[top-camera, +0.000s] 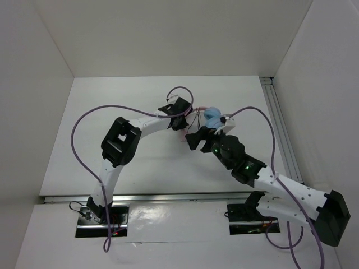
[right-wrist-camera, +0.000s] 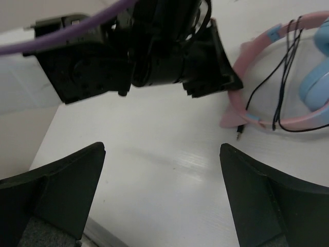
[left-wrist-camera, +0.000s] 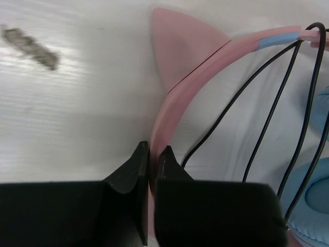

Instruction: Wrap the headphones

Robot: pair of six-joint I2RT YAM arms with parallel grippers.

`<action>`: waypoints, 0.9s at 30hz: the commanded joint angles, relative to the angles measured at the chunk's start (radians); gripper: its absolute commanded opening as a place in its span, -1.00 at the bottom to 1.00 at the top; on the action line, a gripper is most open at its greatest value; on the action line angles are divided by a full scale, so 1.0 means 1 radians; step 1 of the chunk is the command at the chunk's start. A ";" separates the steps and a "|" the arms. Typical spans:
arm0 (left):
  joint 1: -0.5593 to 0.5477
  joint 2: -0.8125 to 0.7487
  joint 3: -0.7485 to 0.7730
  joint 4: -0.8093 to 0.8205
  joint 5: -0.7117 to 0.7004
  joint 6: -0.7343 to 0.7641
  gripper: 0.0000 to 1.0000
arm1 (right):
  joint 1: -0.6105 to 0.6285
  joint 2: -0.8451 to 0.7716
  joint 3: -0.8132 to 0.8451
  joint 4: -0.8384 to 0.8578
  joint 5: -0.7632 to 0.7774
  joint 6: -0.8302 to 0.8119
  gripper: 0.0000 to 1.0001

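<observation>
Hold: left gripper (left-wrist-camera: 151, 154) pinches pink headband (left-wrist-camera: 205, 67) of headphones (top-camera: 212, 119), which lie flat on table (top-camera: 112, 106), mid-table between arms. Free hand: right gripper (right-wrist-camera: 162, 149) gapes wide, holds nothing. Black cord (right-wrist-camera: 281, 77) crosses headband in several loops; plug (right-wrist-camera: 239, 135) loose beside band. Likely best: right takes tail near plug, tucks it under a loop, left anchors band. In the way: left wrist (right-wrist-camera: 154, 51) crowds approach; cat ear (left-wrist-camera: 180, 46) and blue ear cup (right-wrist-camera: 316, 82) may snag cord.

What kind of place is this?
Probably a lab robot test booth: a white table boxed in by plain white walls, a left arm and right arm bolted at its near edge, a metal rail alongside.
</observation>
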 commanded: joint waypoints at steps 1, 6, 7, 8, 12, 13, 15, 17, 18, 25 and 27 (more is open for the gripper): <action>-0.035 0.122 0.062 -0.042 0.067 -0.036 -1.00 | 0.005 -0.081 0.087 -0.304 0.257 -0.001 1.00; -0.087 0.228 0.238 -0.083 0.067 -0.059 -1.00 | 0.005 -0.121 0.133 -0.469 0.314 0.022 1.00; -0.087 0.247 0.302 -0.094 0.067 -0.059 -1.00 | 0.005 -0.132 0.133 -0.478 0.323 0.022 1.00; -0.098 0.293 0.339 -0.094 0.076 -0.059 -1.00 | 0.005 -0.152 0.133 -0.496 0.323 0.022 1.00; -0.119 0.425 0.563 -0.189 0.058 -0.068 -1.00 | 0.005 -0.186 0.166 -0.553 0.312 0.022 1.00; -0.119 0.442 0.591 -0.189 0.058 -0.068 -1.00 | 0.005 -0.186 0.166 -0.565 0.312 0.022 1.00; -0.119 0.453 0.629 -0.217 0.058 -0.077 -1.00 | 0.005 -0.206 0.178 -0.584 0.312 0.022 1.00; -0.119 0.438 0.607 -0.208 0.049 -0.090 -0.96 | 0.005 -0.215 0.178 -0.584 0.303 0.022 1.00; -0.119 0.438 0.606 -0.208 0.030 -0.090 -0.91 | 0.005 -0.226 0.178 -0.584 0.303 0.022 1.00; -0.099 0.363 0.562 -0.208 0.009 -0.050 -0.20 | 0.005 -0.235 0.169 -0.573 0.259 0.031 1.00; -0.090 0.343 0.537 -0.208 0.009 -0.040 -0.07 | 0.005 -0.235 0.169 -0.564 0.246 0.031 1.00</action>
